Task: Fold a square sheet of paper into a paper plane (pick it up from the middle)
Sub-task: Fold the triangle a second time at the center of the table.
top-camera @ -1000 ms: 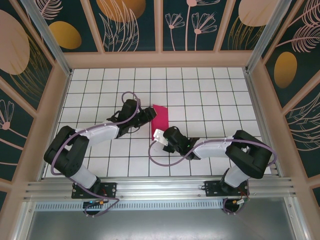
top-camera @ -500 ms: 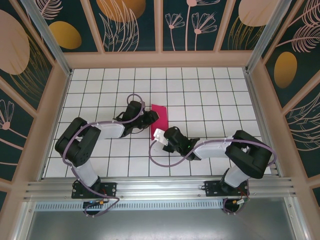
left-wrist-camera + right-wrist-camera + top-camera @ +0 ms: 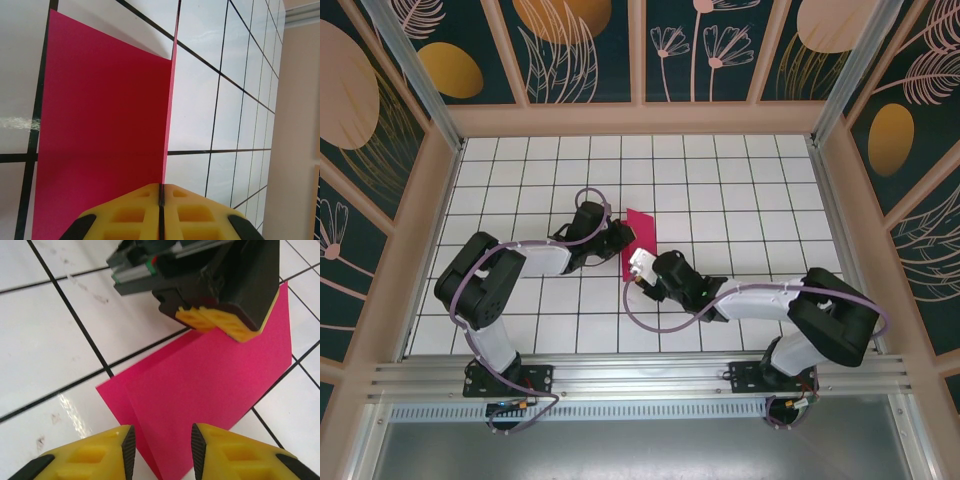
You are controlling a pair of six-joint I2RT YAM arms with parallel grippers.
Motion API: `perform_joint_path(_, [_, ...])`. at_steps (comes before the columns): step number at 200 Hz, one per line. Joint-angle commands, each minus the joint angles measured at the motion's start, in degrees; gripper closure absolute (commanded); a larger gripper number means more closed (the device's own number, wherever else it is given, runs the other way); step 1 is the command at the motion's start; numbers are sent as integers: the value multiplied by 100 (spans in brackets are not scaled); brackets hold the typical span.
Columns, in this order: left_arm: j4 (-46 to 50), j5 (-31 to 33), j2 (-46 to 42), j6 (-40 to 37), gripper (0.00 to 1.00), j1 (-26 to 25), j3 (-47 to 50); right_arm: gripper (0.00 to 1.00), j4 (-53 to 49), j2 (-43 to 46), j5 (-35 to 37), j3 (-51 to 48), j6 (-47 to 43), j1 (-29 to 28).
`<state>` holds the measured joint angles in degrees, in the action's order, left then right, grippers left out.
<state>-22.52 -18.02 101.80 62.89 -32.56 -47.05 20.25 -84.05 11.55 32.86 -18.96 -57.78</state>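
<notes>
The square sheet of paper (image 3: 642, 236) is magenta-red, folded double into a narrow strip on the white tiles at the table's middle. My left gripper (image 3: 624, 238) reaches it from the left. In the left wrist view its yellow fingers (image 3: 145, 210) are pressed together on the thin raised edge of the paper (image 3: 100, 125). My right gripper (image 3: 162, 446) stands open just short of the paper's near end (image 3: 210, 375), nothing between its fingers. The right wrist view also shows the left gripper (image 3: 216, 320) pinching the paper's far edge. No paper plane shape is formed.
The white tiled table (image 3: 740, 190) is walled by a wooden frame (image 3: 640, 118) with patterned panels. The right arm (image 3: 760, 298) lies low across the near right tiles, and the left arm (image 3: 510, 265) bends across the near left. A purple cable (image 3: 650, 322) loops beside the right wrist.
The left gripper has come down onto the paper and shut on its edge. The right gripper has opened, letting go of the paper's near end, and its arm has shifted slightly.
</notes>
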Motion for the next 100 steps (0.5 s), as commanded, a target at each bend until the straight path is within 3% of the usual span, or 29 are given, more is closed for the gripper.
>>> perform_joint_path(1, [-85,-81,37,36,91,27,-137,58,269,-136,-109,126,319,-141])
perform_joint_path(21, [-86,-79,42,49,91,26,-129,56,352,-421,-103,276,357,-237])
perform_joint_path(50, [-106,-105,46,48,91,31,-144,52,671,-740,519,403,399,-387])
perform_joint_path(100, [-79,-117,38,21,91,32,-150,56,758,-867,966,508,490,-418])
